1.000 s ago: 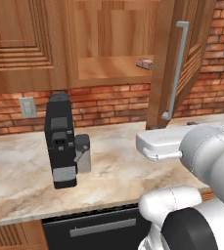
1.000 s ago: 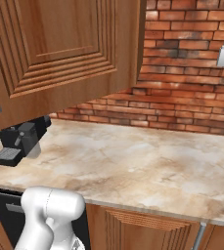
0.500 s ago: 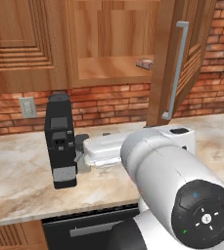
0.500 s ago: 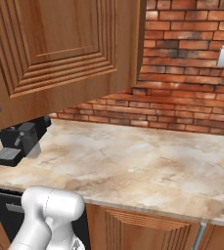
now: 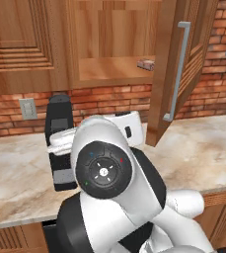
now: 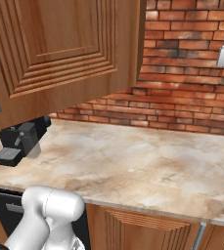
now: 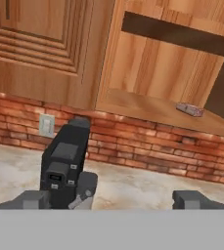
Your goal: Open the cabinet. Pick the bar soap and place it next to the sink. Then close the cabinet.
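In your hand view the two dark fingertips (image 7: 30, 199) stand far apart at the bottom edge, so the gripper (image 7: 113, 200) is spread wide with nothing between its tips. Just above the left tip you see the black coffee machine (image 7: 64, 166) on the marble counter (image 7: 133, 188), with a wall outlet (image 7: 46, 125) on the brick wall (image 7: 172, 146) beside it.

Look up and to the right of the tips: the bar soap (image 7: 190, 110) lies flat on the cabinet (image 7: 147, 78) shelf, near the shelf's front edge, well above and apart from the fingers.

Your left base view gives what the hand view lacks: the open door (image 5: 176, 74) swung out toward you with its long silver handle (image 5: 177, 69), and the arm's white body in front of the coffee machine (image 5: 60, 143). There the bar soap (image 5: 146, 64) peeks out at the right end of the shelf, just beside the door's edge.

Your right base view shows the door's (image 6: 59, 53) raised-panel face hanging over the counter (image 6: 143, 161), the coffee machine (image 6: 23, 139) below it at left, and a long run of brick wall (image 6: 182, 63).
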You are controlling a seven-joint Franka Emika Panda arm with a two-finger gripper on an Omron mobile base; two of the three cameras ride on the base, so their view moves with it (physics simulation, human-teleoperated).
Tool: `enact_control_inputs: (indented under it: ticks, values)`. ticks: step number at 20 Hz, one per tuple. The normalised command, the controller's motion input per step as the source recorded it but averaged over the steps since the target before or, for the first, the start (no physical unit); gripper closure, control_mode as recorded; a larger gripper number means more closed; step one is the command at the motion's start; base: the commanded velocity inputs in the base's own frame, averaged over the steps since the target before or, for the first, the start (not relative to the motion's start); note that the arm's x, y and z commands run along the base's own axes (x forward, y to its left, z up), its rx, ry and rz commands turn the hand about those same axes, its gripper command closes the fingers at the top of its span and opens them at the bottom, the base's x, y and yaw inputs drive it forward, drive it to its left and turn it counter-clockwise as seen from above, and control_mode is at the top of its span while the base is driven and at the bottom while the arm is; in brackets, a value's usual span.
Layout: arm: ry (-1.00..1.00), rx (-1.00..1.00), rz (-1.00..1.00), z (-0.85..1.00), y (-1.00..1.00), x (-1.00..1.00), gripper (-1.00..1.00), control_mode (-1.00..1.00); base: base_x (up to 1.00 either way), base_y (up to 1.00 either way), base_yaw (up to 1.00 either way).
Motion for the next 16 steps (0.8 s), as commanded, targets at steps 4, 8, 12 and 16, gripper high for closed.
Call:
enact_control_inputs:
  ticks: [4,8,12,16]
  values:
    - [0.04,-0.21,0.00,-0.17,0.14,1.00,-1.00,-1.00,0.00,0.00,0.00]
    - [0.04,-0.22,0.00,-0.04,0.02,0.99,-1.00,-1.00,0.00,0.00,0.00]
    - [0.13,-0.21,0.00,0.08,0.15,0.61,-1.00,-1.00,0.00,0.00,0.00]
    - [0.19,-0.20,0.00,0.13,0.40,0.29,-1.00,-1.00,0.00,0.00,0.00]
